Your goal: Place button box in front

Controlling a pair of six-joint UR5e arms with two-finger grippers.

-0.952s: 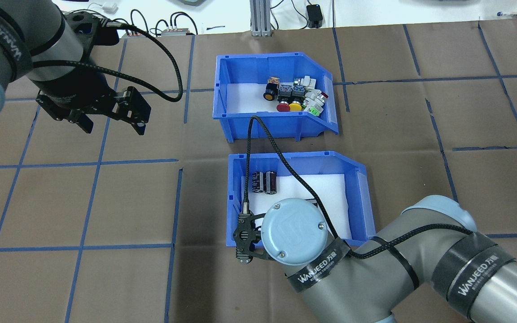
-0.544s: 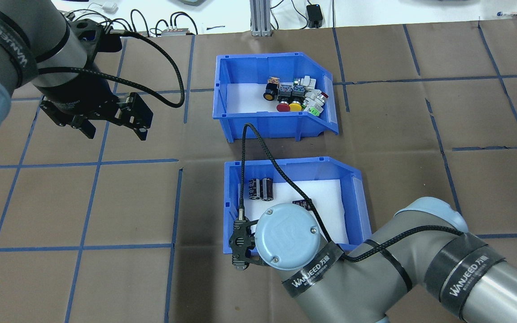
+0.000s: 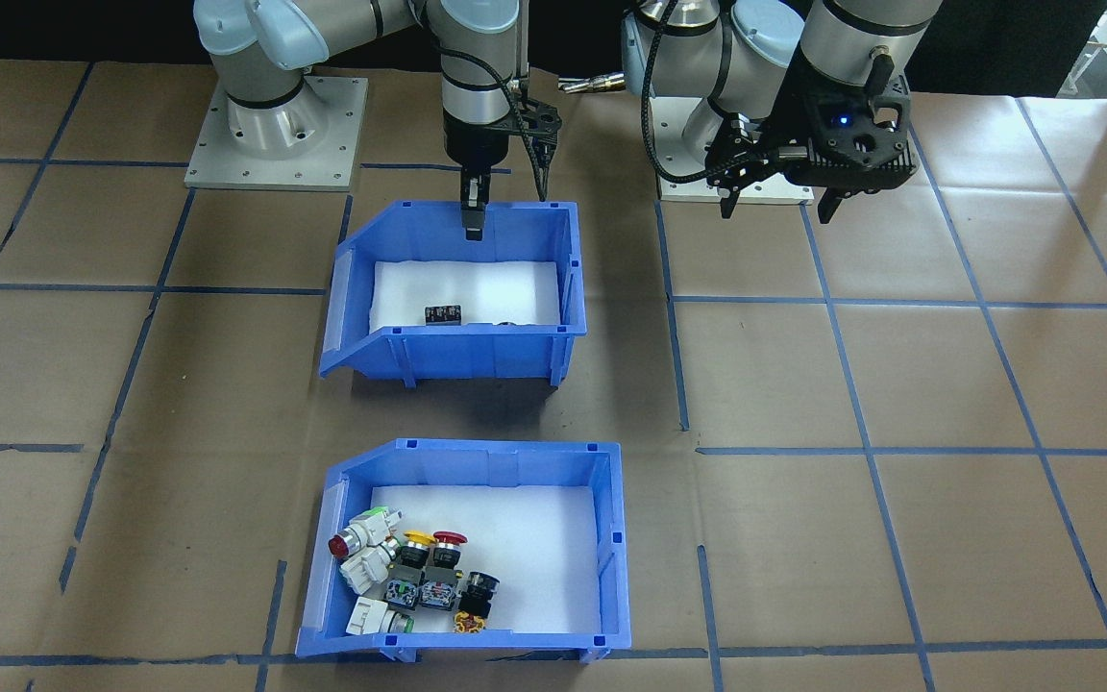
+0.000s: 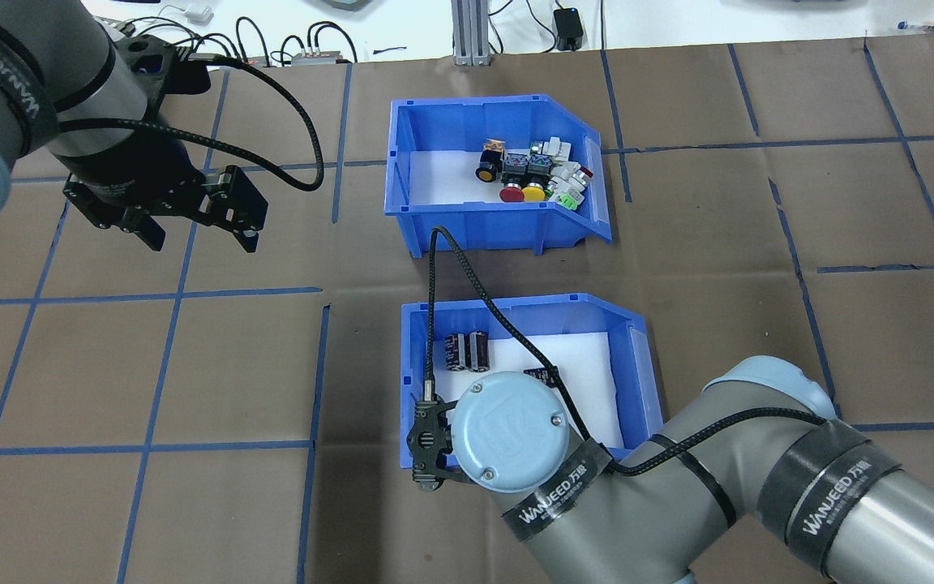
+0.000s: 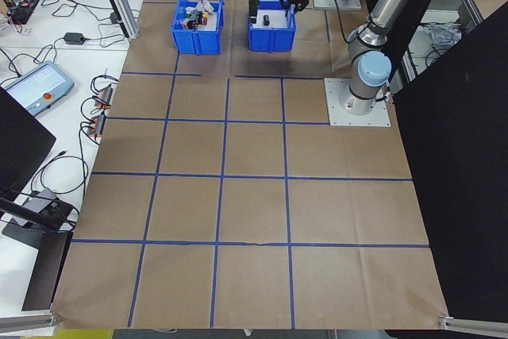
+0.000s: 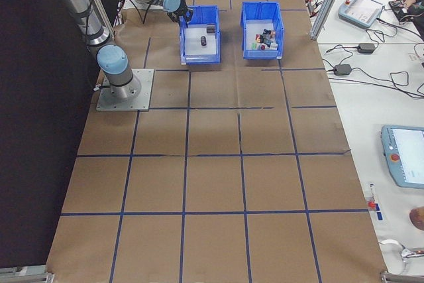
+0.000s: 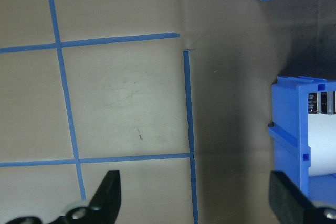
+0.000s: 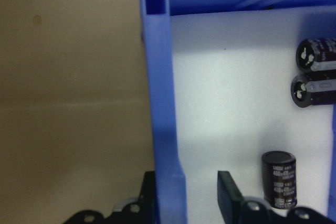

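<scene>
The button box (image 4: pixel 475 217) is a blue bin with a white liner, and several push buttons (image 4: pixel 536 172) lie in its right end. It stands on the far side of the table, near the operators' edge (image 3: pixel 613 548). A second blue bin (image 4: pixel 412 349) holding dark capacitors (image 4: pixel 467 350) sits between it and the robot. My right gripper (image 3: pixel 472 223) straddles that bin's near wall (image 8: pixel 163 103) at one corner, open around it. My left gripper (image 4: pixel 203 237) hovers open over bare table, well left of both bins, its fingers (image 7: pixel 107 192) wide apart.
Brown paper with a blue tape grid covers the table. The right wrist cable (image 4: pixel 443 268) arcs over the gap between the bins. Cables and small devices (image 4: pixel 313 49) lie beyond the far edge. The arm base plates (image 3: pixel 275 135) stand at the robot's side.
My right gripper has drawn the capacitor bin toward the robot, widening the gap to the button box. The left gripper drifted slightly and stays open.
</scene>
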